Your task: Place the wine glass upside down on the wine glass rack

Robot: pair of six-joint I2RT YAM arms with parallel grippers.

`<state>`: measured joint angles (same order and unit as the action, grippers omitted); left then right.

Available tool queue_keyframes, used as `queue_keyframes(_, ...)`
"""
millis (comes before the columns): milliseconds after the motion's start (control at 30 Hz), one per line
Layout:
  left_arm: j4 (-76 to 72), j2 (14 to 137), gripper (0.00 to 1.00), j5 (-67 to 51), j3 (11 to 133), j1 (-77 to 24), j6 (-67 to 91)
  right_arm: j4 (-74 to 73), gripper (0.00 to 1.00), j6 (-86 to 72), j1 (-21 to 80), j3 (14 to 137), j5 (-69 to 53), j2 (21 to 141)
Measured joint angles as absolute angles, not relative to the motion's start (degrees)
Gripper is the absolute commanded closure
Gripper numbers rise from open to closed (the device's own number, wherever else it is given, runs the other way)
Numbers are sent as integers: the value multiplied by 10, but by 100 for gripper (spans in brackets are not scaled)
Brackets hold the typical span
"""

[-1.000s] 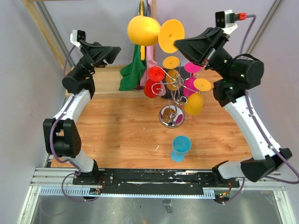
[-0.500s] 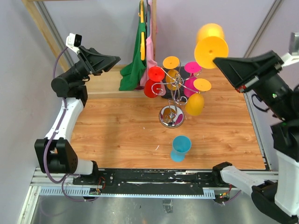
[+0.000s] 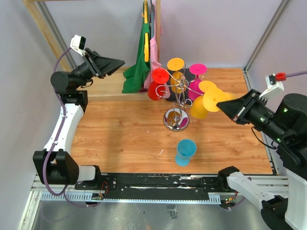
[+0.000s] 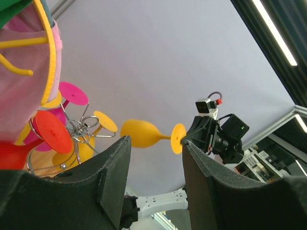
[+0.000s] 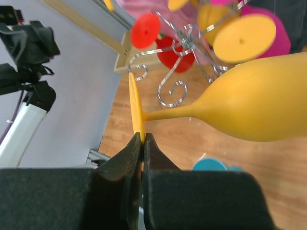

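right fingers [image 5: 136, 147] pinch the yellow glass [image 5: 249, 110] by its foot, sideways, near the rack [image 3: 176, 120]; left fingers [image 4: 117, 165] are half open, empty.

The yellow wine glass [image 3: 213, 99] is blurred in the top view; the right wrist view's edge crops its bowl.

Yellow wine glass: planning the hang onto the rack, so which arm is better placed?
Right. The right hand pinches the foot of the yellow wine glass near the rack; the left hand is open, empty and farther off.
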<state>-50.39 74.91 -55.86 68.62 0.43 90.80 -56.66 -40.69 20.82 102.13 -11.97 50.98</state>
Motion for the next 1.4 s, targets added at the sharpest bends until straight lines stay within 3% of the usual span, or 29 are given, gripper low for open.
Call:
queue_keyframes(200, -489, 749, 49, -561, 686, 4, 898, -595, 99, -471, 208, 943, -140, 468)
queue_keyframes(567, -439, 726, 49, -560, 686, 4, 865, -450, 99, -642, 208, 740, -221, 426)
queue_keyframes(1400, -365, 703, 49, -556, 686, 4, 814, -297, 99, -797, 105, 646, -296, 446)
